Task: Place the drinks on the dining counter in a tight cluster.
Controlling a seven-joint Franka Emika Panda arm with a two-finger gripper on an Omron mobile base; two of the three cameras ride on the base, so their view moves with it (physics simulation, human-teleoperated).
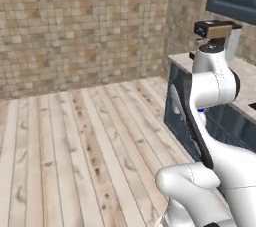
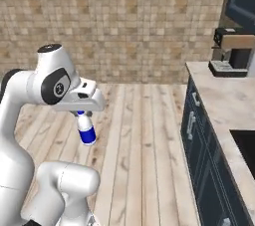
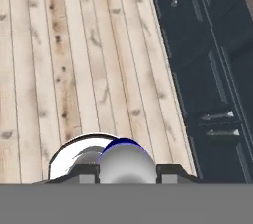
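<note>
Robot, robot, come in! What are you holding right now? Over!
Gripper shut on small bottle, blue label, hanging over wood floor. Marble counter off to the right, not the dining counter. Nothing blocking.

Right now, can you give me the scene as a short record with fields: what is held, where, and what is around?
held item: small white bottle with blue label, hanging below the hand
end effector: shut on the bottle's top
position: above the wooden floor, not over any counter
nearby: marble counter with dark blue cabinets to the right
on that counter: coffee machine at the far end
background: tiled wall
</note>
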